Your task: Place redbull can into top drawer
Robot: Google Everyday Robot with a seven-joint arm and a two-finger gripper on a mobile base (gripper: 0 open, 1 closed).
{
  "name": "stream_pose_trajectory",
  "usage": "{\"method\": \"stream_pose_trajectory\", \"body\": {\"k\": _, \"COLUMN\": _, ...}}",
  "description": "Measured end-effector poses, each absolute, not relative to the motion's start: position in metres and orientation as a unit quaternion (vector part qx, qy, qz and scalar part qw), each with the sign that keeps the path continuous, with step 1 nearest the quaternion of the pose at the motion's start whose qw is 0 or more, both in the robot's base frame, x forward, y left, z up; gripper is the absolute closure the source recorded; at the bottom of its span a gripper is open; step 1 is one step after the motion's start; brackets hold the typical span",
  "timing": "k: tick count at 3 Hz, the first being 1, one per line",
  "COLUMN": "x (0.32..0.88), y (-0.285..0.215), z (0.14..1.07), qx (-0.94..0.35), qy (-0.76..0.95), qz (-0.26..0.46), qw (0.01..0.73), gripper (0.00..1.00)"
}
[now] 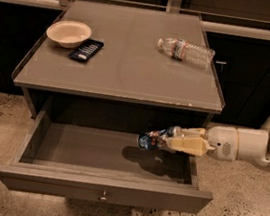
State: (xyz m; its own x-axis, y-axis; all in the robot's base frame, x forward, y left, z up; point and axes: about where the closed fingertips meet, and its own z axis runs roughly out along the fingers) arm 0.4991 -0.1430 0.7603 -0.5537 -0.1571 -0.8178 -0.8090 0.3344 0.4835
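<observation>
The top drawer (98, 184) of the grey cabinet stands pulled open, its inside bare, with a small round knob (103, 195) on the front panel. My gripper (163, 140) reaches in from the right and is shut on the redbull can (150, 139), a blue-and-silver can held on its side with its shiny end pointing left. The can hangs over the right half of the drawer, a little above its floor, and casts a shadow there.
On the cabinet top (126, 63) lie a cream bowl (68, 33), a dark flat packet (85, 50) beside it, and a clear plastic water bottle (186, 51) on its side at the back right. My white arm (251, 145) comes in from the right. Speckled floor surrounds the cabinet.
</observation>
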Motion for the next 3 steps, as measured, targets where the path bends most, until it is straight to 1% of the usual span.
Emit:
{"method": "stream_pose_trajectory", "body": {"k": 2, "x": 0.519, "y": -0.133, "z": 0.680, "qx": -0.293, "qy": 0.741, "qz": 0.500, "qw": 0.338, "gripper": 1.00}}
{"method": "stream_pose_trajectory", "body": {"k": 3, "x": 0.518, "y": -0.132, "z": 0.677, "qx": -0.292, "qy": 0.741, "qz": 0.502, "qw": 0.337, "gripper": 0.82}}
